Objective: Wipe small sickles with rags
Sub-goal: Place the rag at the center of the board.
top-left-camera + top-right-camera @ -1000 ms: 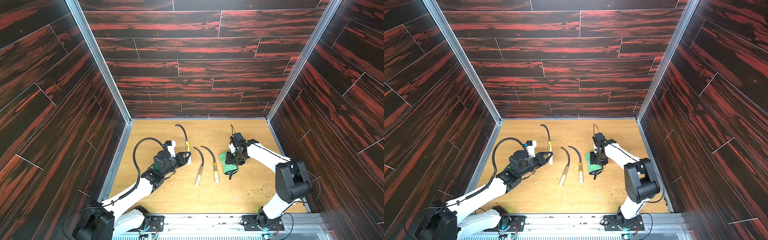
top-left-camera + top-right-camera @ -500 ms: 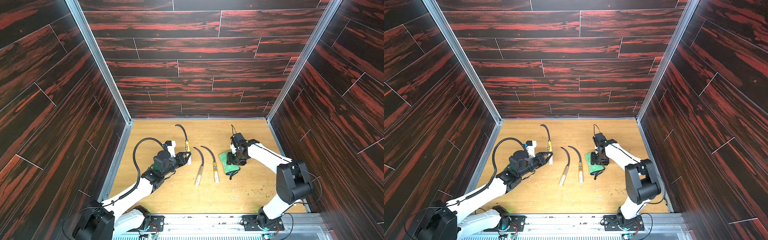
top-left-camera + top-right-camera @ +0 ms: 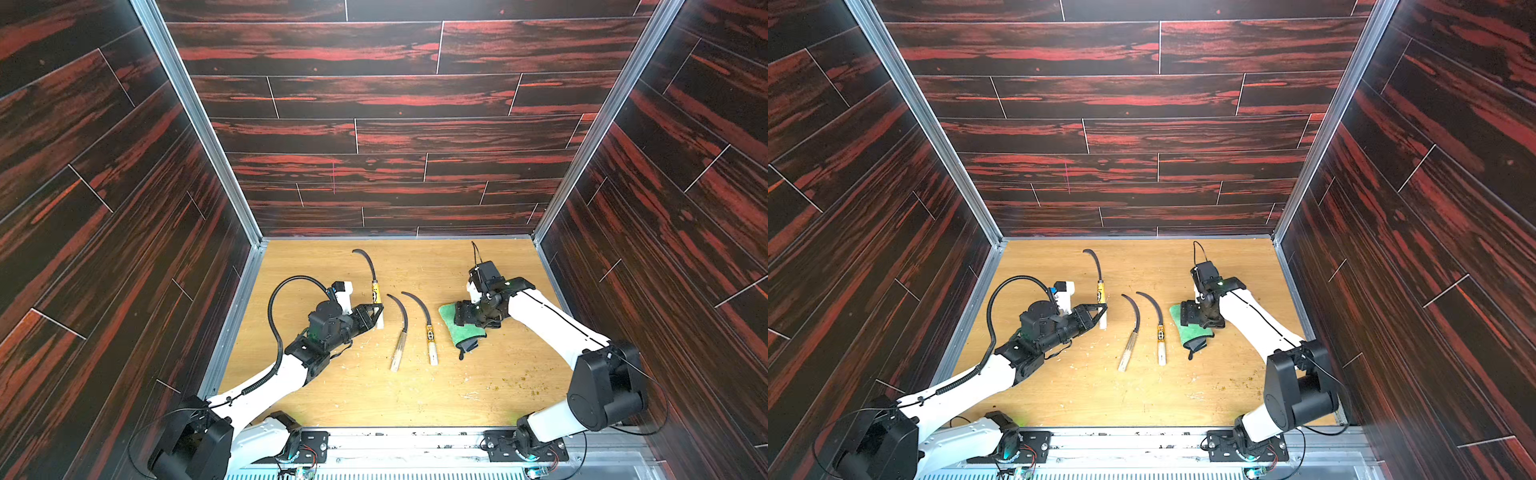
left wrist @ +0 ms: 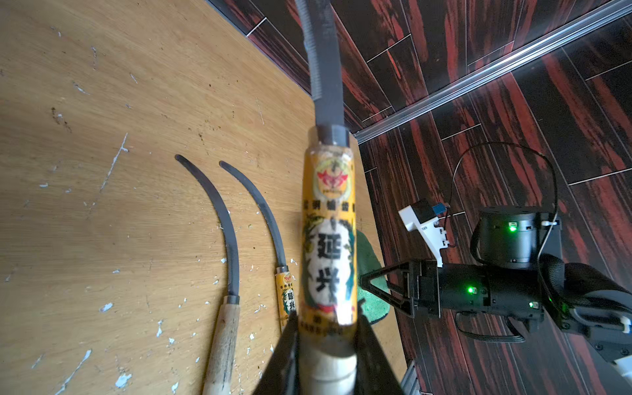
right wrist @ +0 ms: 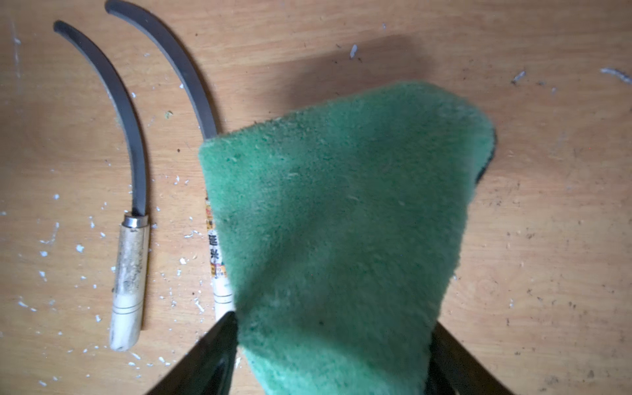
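My left gripper (image 3: 376, 311) (image 3: 1100, 309) (image 4: 327, 319) is shut on the pale handle of a small sickle (image 3: 376, 293) (image 4: 328, 239) with a yellow label. Its dark blade points toward the back wall. Two more small sickles lie side by side in the middle: one with a plain handle (image 3: 401, 332) (image 5: 131, 136), one with a label (image 3: 428, 324) (image 5: 184, 68). The green rag (image 3: 465, 334) (image 3: 1192, 332) (image 5: 342, 205) lies to their right. My right gripper (image 3: 459, 318) (image 5: 333, 325) is over it, open, with the rag filling the gap between its wide-set fingers.
The wooden table (image 3: 374, 395) has white scratches and small yellowish crumbs (image 3: 519, 378) at the front right. Dark red-streaked walls close it in at the left, right and back. A metal rail with the arm bases (image 3: 519, 444) runs along the front.
My right gripper's jaws have spread wider around the rag, which stays where it was. The left arm and its sickle have not moved.
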Controlling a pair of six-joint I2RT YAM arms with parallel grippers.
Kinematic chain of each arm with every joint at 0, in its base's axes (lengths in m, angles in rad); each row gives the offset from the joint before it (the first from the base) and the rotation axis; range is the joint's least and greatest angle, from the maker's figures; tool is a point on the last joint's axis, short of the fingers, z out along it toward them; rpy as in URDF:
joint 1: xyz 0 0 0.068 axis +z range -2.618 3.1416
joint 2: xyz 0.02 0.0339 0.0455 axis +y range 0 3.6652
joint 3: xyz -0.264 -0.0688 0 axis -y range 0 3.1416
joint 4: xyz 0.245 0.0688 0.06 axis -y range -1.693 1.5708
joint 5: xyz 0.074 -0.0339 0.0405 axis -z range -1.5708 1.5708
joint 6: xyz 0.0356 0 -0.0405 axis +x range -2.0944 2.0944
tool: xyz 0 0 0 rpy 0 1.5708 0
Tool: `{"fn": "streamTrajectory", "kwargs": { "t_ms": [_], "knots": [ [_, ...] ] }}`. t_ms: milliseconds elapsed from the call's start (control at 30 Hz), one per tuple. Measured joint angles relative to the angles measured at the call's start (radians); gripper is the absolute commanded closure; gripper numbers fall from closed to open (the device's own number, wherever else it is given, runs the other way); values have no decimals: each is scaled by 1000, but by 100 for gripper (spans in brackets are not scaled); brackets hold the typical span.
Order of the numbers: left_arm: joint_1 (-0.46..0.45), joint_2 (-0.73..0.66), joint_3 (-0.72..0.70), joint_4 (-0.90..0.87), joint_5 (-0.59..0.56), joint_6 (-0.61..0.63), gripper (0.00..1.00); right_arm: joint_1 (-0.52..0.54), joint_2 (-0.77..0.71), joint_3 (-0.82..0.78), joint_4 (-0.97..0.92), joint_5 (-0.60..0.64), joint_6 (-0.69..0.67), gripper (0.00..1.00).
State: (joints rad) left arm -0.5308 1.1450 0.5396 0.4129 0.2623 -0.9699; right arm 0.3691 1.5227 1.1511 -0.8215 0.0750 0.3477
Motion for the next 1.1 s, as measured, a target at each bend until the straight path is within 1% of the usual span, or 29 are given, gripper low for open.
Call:
{"fn": "streamTrajectory", "kwargs": {
  "t_ms": [200,367,600,700,800,933,1100],
  "knots": [
    [0,0,-1,8,6,-4,100,0,0,0,-11,40,3,12],
    [0,0,-1,9,8,-7,100,0,-9,0,-3,42,14,12],
    [0,0,-1,17,8,-7,100,0,-92,24,-5,65,27,12],
    [0,6,-1,33,10,-15,100,0,-129,39,3,66,29,15],
    [0,23,-1,59,26,-27,100,0,-161,31,37,-2,21,20],
    [0,53,-2,116,71,-53,100,0,-201,-29,147,-202,14,25],
    [0,97,-33,258,138,-112,100,0,-206,-74,293,-472,32,34]
  ]
}}
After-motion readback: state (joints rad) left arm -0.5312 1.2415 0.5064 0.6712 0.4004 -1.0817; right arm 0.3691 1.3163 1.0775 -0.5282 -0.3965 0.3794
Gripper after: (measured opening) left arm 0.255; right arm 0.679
